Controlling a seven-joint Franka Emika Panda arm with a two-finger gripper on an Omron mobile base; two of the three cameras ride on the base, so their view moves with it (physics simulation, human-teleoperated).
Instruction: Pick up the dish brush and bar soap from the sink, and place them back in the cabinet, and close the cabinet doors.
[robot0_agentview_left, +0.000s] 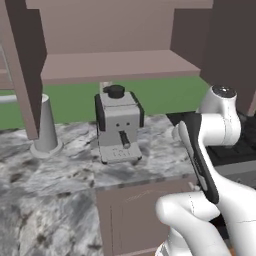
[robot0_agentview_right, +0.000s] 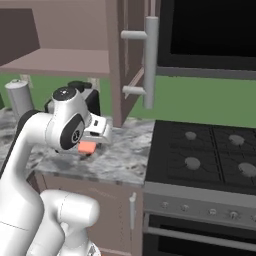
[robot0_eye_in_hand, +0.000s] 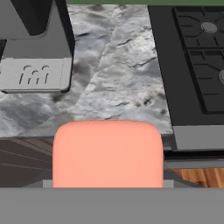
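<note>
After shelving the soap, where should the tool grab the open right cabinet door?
Take the vertical bar handle mid-length, between its two standoffs, coming from the stove side with jaws horizontal: it stands clear of the cabinet door there.

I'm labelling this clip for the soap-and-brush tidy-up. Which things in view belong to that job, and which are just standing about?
Part of the job:
- bar soap, held in the gripper
- cabinet, its shelf bare
- cabinet door, standing open

Just standing about:
- coffee machine
- grey cup, upside down
- stove
- marble counter
</note>
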